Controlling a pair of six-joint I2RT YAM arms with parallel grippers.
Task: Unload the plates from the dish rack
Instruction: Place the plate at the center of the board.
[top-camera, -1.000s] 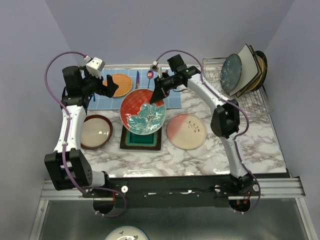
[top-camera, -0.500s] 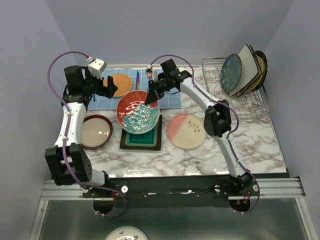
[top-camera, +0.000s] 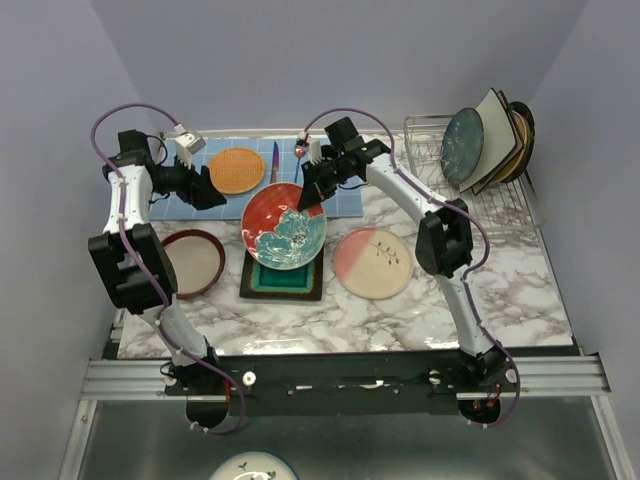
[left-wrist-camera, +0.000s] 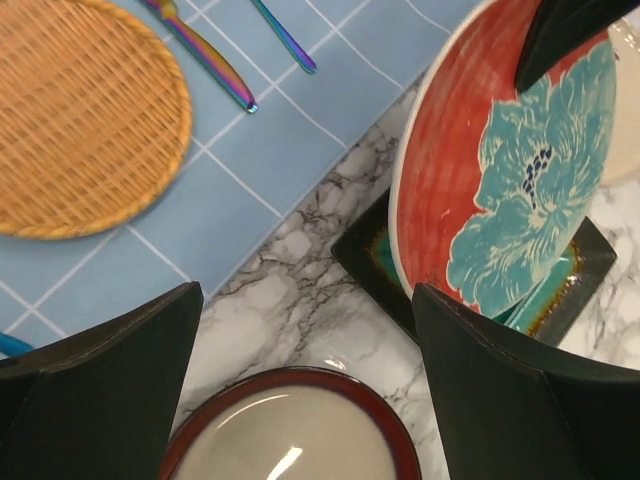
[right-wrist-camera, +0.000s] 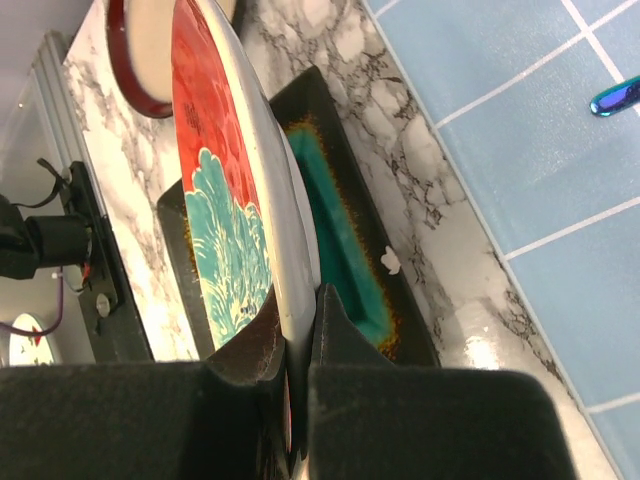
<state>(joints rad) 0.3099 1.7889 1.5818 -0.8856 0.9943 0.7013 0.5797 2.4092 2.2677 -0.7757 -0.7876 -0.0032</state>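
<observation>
Four plates off the dish rack (top-camera: 430, 135) in the top view: red-rimmed plate (top-camera: 192, 263) at 8 o'clock, teal square plate (top-camera: 282, 282) at 6 o'clock, pink plate (top-camera: 372, 263) at 5 o'clock, and flowered plate (top-camera: 284, 225) tilted above the square one. Note the left arm folded back toward 9 o'clock compared with a second ago, with the left gripper (top-camera: 205, 190) beside the woven mat (top-camera: 237, 170). Note the flowered plate almost unmoved, held at its 1 o'clock rim by the right gripper (top-camera: 310, 193). Treat this as the left arm moving in to take the flowered plate from the right gripper. Count several plates leaning in the rack at 2 o'clock, not yet unloaded.

Left wrist view: confirm jaws wide apart and empty above the marble between mat, flowered plate and red-rimmed plate.

Right wrist view: confirm jaws clamped on the flowered plate's rim, plate on edge just above the teal square plate.

Record no brand, label or legible writing in any view.
</observation>
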